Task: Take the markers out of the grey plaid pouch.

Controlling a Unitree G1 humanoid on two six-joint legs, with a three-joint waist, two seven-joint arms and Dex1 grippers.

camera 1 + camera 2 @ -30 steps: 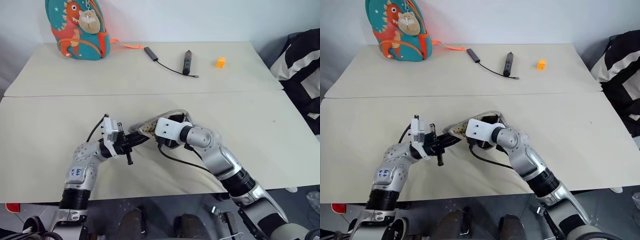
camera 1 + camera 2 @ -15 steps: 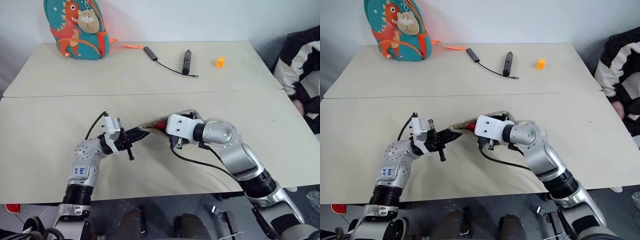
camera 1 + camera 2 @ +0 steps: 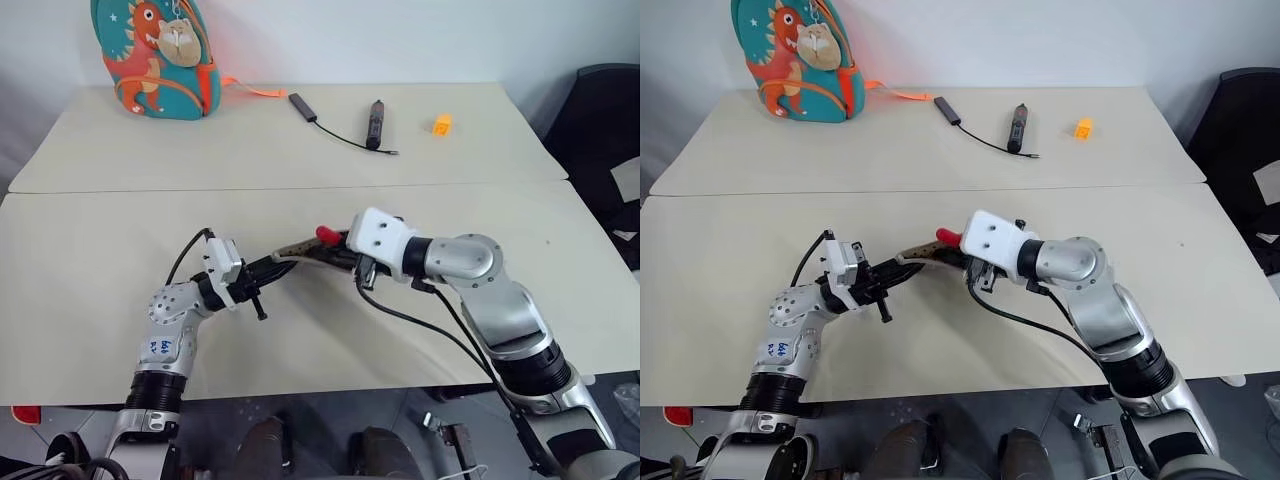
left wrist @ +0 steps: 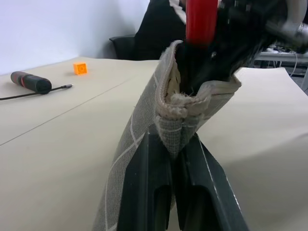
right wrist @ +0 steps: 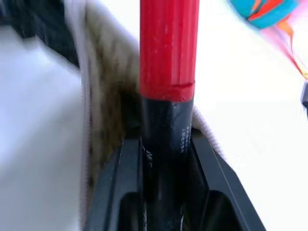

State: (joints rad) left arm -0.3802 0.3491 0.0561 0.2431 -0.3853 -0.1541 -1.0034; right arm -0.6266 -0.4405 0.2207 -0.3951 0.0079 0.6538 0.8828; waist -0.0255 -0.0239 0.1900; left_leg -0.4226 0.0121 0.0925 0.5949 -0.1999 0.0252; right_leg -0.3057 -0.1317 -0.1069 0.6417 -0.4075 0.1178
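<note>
- The right pincer (image 5: 166, 159) is clamped on the red marker (image 5: 168, 48), its two fingers (image 5: 115, 192) pressing the marker's black lower section from both sides.
- In the head views the marker's red end (image 3: 326, 235) sticks out past the white wrist housing, just above the pouch mouth.
- The left pincer (image 4: 171, 159) is shut tight on the near end of the grey plaid pouch (image 4: 144, 120), the fabric and its zipper seam pinched between the two dark fingers (image 4: 139, 192).
- The pouch (image 3: 925, 254) is lifted off the surface (image 3: 90, 300) and stretches between the two pincers, its mouth gaping open towards the right one.
- The pair of pincers sit near the middle of the near surface, almost touching across the pouch.
- Well apart, on the far surface, lie a dark stick (image 3: 374, 122) with a thin black cable (image 3: 335, 133) and a small orange block (image 3: 441, 124).
- A teal dinosaur backpack (image 3: 155, 55) stands at the far left corner, against the wall.
- A green marker cannot be made out.
</note>
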